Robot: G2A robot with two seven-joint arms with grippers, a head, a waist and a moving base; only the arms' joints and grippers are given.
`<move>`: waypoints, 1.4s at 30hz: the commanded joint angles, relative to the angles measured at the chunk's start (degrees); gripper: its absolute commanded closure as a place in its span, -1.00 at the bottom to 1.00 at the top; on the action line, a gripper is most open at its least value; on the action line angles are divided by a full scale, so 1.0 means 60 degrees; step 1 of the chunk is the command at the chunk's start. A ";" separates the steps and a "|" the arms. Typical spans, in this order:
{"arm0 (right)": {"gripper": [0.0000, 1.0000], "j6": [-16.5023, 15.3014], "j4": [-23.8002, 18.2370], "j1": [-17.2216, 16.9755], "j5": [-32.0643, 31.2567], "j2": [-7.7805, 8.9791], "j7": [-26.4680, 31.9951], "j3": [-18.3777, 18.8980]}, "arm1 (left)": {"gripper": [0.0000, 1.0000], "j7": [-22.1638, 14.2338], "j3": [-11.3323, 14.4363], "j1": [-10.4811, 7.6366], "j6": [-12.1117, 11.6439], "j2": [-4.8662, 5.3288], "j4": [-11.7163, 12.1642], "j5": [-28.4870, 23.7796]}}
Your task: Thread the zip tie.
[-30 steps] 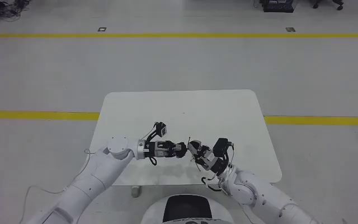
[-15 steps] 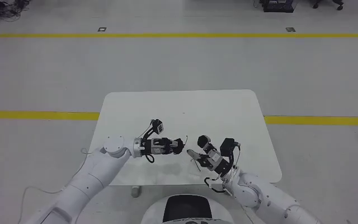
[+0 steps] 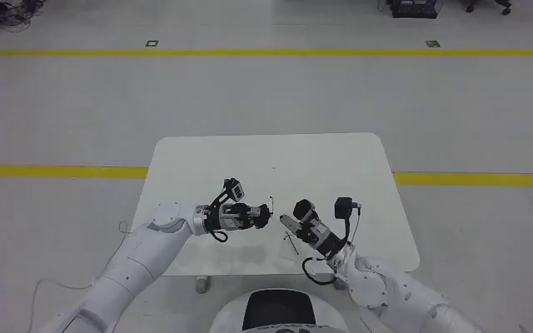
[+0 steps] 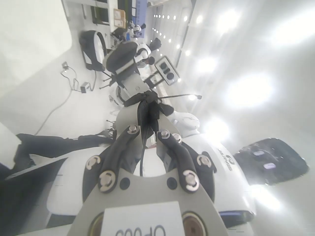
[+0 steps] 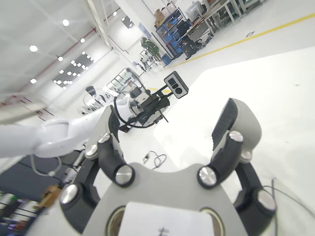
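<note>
Left hand [image 3: 263, 216] gripping zip tie [image 4: 177, 96], top-view centre, tie sticking toward frame top; right hand [image 3: 290, 223] open, empty, just right of it.

Smooth matt table [image 3: 333, 166]; plastic zip tie [image 4: 177, 96]

The right gripper [image 3: 292, 215] has opened, apparently releasing the zip tie [image 4: 177, 96], and drawn apart from the left gripper [image 3: 261, 216].

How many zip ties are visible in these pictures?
2. One zip tie is clamped in the left pincer over the table. A second thin dark strip, probably also a zip tie, lies on the table beside the open right pincer.
</note>
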 commanded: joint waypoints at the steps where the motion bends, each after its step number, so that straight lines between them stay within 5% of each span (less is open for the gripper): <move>1: -1.00 0.0000 -0.0360 0.0053 0.1324 0.0152 0.0647 0.0063 | 1.00 -0.0352 0.0019 -0.0061 0.0092 -0.0035 0.0188 -0.0347; 6: -1.00 0.0000 -0.0863 -0.0041 0.3566 0.0292 0.2699 0.0755 | 1.00 -0.0530 0.0152 -0.0235 -0.0005 -0.0137 0.0527 -0.0528; 10: -1.00 0.0000 -0.0544 -0.0346 0.6033 0.0046 0.5571 0.2176 | 1.00 -0.0453 0.0250 -0.0351 -0.0148 -0.0220 0.0749 -0.0554; 19: -1.00 0.0001 -0.0561 -0.0356 0.6036 0.0043 0.5635 0.2152 | 1.00 -0.0415 0.0258 -0.0370 -0.0198 -0.0223 0.0753 -0.0484; 22: -1.00 0.0000 -0.0207 -0.0319 0.6763 0.0017 0.6238 0.2365 | 1.00 -0.0296 0.0261 -0.0338 -0.0163 -0.0228 0.0707 -0.0510; 32: -1.00 0.0000 0.1475 -0.0500 1.0301 -0.0276 1.1766 0.3856 | 1.00 -0.0325 0.0043 -0.0144 0.0163 -0.0194 0.0526 -0.0877; 38: -1.00 0.0000 0.2573 -0.0344 1.0620 -0.0730 1.3688 0.4074 | 1.00 -0.0294 0.0071 -0.0133 0.0251 -0.0234 0.0603 -0.0944; 42: -1.00 0.0000 0.2700 -0.0289 1.0592 -0.0778 1.3825 0.4018 | 1.00 -0.0369 0.0141 -0.0110 0.0468 -0.0268 0.0647 -0.1126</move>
